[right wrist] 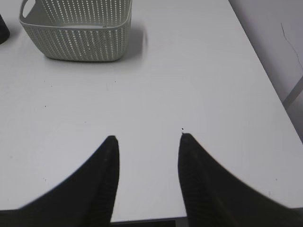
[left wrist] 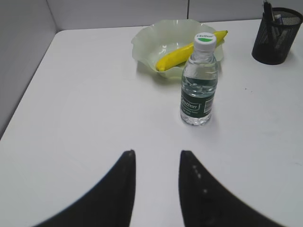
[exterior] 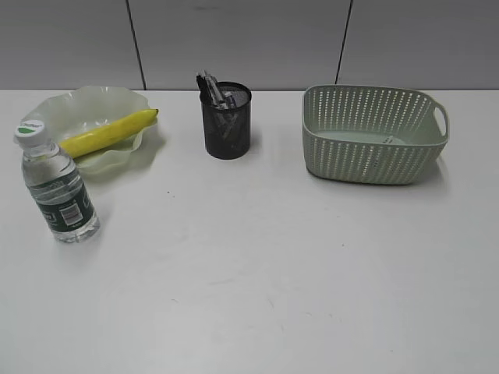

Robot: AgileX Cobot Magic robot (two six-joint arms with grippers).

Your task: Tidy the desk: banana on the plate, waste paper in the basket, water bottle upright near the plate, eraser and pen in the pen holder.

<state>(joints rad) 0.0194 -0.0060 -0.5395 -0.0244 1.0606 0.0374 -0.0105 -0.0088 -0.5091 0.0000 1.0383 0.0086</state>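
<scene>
1. The smooth yellow banana (exterior: 109,132) already lies across the wide pale-green translucent plate with the ruffled rim (exterior: 54,105), so treat that plate as your landmark and leave it alone.
2. The small clear water bottle with the white cap and dark green label (exterior: 58,187) stands upright just in front of the plate, near it but apart from it. Don't nudge it when you move the arms.
3. To the right of the plate, the black metal-mesh pen holder (exterior: 227,121) has dark pens sticking out of it. You cannot tell from here whether the eraser is inside.
4. Well to the right of the plate sits the pale-green perforated rectangular basket (exterior: 366,148); no paper wad shows on the white desk (exterior: 257,280), and the basket's floor is mostly hidden.
5. Your left gripper (left wrist: 156,158) hovers in front of the bottle, jaws parted and holding nothing. Your right gripper (right wrist: 147,142) is likewise parted and holding nothing, in front of the basket.
6. By my reading the tidy-up is essentially done: draw both arms straight back, away from the plate, keeping them above the desk.
</scene>
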